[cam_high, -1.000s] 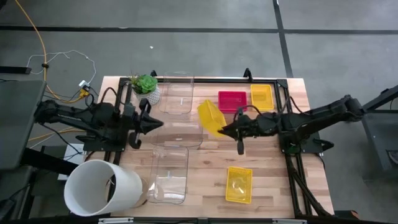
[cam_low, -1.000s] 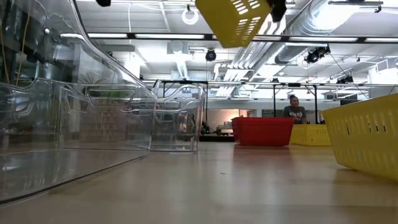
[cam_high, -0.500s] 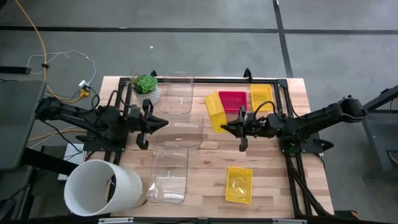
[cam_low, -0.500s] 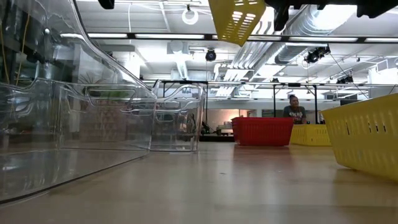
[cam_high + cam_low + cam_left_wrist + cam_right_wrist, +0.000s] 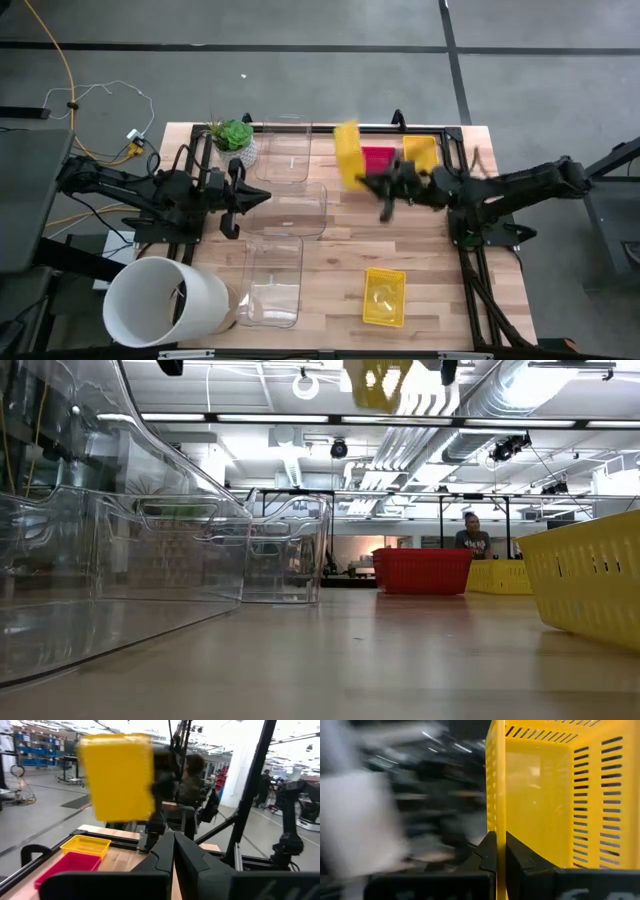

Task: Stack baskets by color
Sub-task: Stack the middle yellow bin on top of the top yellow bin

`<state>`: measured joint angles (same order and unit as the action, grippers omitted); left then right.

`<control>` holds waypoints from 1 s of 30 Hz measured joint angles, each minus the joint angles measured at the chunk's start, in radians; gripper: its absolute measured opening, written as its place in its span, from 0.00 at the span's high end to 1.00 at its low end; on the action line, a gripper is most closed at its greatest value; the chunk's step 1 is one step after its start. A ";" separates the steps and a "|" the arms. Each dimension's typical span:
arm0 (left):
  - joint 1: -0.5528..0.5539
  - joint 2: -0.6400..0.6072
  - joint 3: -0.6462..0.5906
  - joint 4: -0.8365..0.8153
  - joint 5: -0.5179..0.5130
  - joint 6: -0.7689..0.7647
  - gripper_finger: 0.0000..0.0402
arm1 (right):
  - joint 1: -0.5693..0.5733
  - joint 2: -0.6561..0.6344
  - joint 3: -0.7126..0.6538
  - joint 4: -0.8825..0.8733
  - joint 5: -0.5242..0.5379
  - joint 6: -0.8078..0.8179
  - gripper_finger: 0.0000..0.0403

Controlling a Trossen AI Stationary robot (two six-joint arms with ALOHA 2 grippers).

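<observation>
Yellow basket (image 5: 348, 152) was clamped by one wall in the right tool (image 5: 372, 184) and held on edge in the air beside the red basket (image 5: 378, 158), probably for carriage toward the yellow basket (image 5: 421, 152) at the bench (image 5: 330, 270) back. Left tool (image 5: 258, 198) was pressed together, parked.

The wooden tabletop (image 5: 330, 255) carries a red basket (image 5: 378, 158) and a yellow basket (image 5: 421, 155) side by side near its far edge. Another yellow basket (image 5: 384, 296) sits toward the near edge. Three clear bins lie in a row down the left half (image 5: 288, 152) (image 5: 292, 212) (image 5: 273, 281). A potted plant (image 5: 236, 139) stands at the far left corner, and a large white cylinder (image 5: 165, 301) lies at the near left corner.
</observation>
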<state>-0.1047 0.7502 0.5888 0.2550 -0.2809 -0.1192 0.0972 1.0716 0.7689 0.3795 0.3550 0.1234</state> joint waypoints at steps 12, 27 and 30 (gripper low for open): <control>0.000 0.000 0.000 -0.005 -0.022 -0.008 1.00 | -0.499 0.055 0.435 -1.407 0.181 0.557 1.00; 0.019 0.000 0.000 -0.022 -0.022 -0.035 1.00 | -0.706 0.298 0.329 -1.440 0.018 0.638 1.00; 0.020 0.000 0.000 -0.027 -0.022 -0.034 1.00 | -0.709 0.365 0.329 -1.454 0.045 0.641 1.00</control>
<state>-0.0845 0.7502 0.5888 0.2276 -0.3031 -0.1535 -0.6115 1.4364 1.0981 -1.0742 0.3999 0.7646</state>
